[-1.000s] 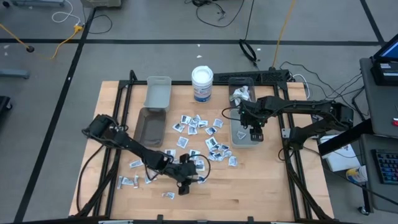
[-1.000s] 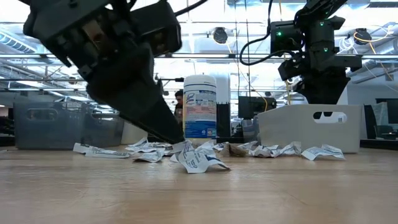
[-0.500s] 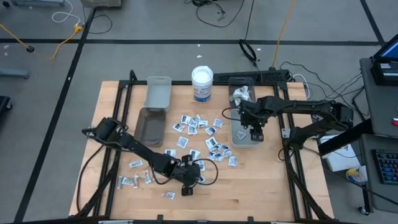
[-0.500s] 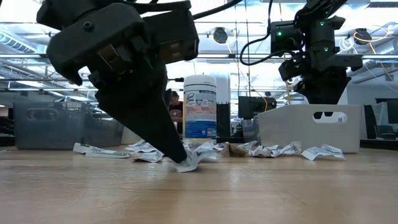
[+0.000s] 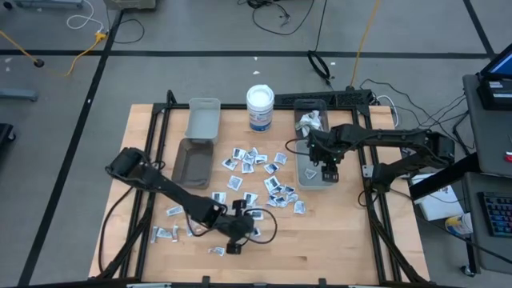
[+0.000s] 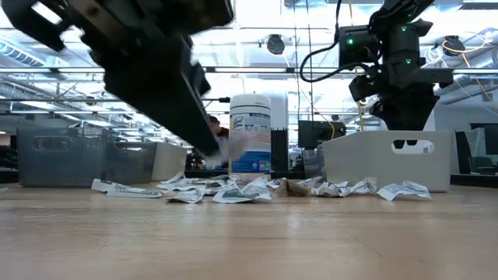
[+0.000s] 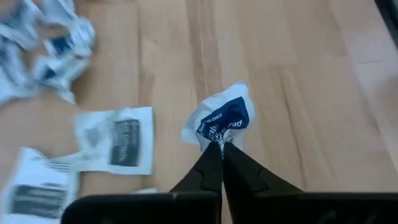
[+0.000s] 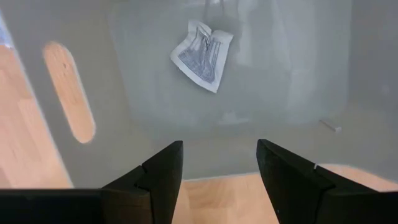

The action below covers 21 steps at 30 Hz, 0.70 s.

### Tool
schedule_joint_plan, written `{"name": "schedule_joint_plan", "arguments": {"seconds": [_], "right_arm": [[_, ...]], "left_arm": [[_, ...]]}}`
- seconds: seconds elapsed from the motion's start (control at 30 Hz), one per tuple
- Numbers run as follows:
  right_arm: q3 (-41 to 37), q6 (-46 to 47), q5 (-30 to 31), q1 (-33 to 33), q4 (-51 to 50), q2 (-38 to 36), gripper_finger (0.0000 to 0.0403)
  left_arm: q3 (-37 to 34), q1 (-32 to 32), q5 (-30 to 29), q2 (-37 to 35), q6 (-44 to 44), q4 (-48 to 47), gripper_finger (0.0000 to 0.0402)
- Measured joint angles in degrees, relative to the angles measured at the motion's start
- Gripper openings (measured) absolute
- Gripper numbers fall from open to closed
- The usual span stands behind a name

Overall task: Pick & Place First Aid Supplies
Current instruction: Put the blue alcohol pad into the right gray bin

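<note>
— White packet (image 7: pixel 221 119), blue print: where is it?

— Pinched by its lower corner between my left gripper (image 7: pixel 221 149) fingertips, lifted off the wooden table (image 5: pixel 336 232), on the near side of the scattered first aid supplies (image 5: pixel 260 172), away from the white tub (image 5: pixel 260 106).

— And your right gripper (image 8: pixel 219 163)?

— Part open, hanging over the grey bin (image 5: pixel 313 148) right of the tub. One packet (image 8: pixel 203 55) lies on the bin floor below it.

— Other bins?

— Two bins (image 5: pixel 198 140) left of the tub.
</note>
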Motion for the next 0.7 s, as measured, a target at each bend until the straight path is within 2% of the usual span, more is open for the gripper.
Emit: {"name": "schedule_joint_plan", "arguments": {"seconds": [0.13, 0.23, 0.4, 0.57, 0.7], "right_arm": [[0.01, 4.05, -0.02, 2.27, 5.73, -0.83, 0.0199], [0.04, 5.39, 0.0, 4.22, 10.14, -1.93, 0.0199], [0.04, 7.21, 0.24, 7.05, 17.25, -4.02, 0.0199], [0.04, 10.9, 0.46, 9.6, 26.62, -6.21, 0.0199], [-0.28, 13.64, 1.64, 12.44, 36.93, -6.86, 0.0199]], "left_arm": [[-2.51, -1.03, -6.13, -4.26, 3.69, 0.84, 0.0003], [-6.4, -1.12, -9.72, -7.76, 5.65, 5.09, 0.0002], [-16.6, -0.33, -11.03, -14.68, 8.27, 15.33, 0.0001], [-25.95, 3.01, -10.4, -20.11, 10.85, 27.13, 0.0001], [-31.06, 7.31, -4.61, -22.44, 13.67, 35.61, 0.0001]]}}
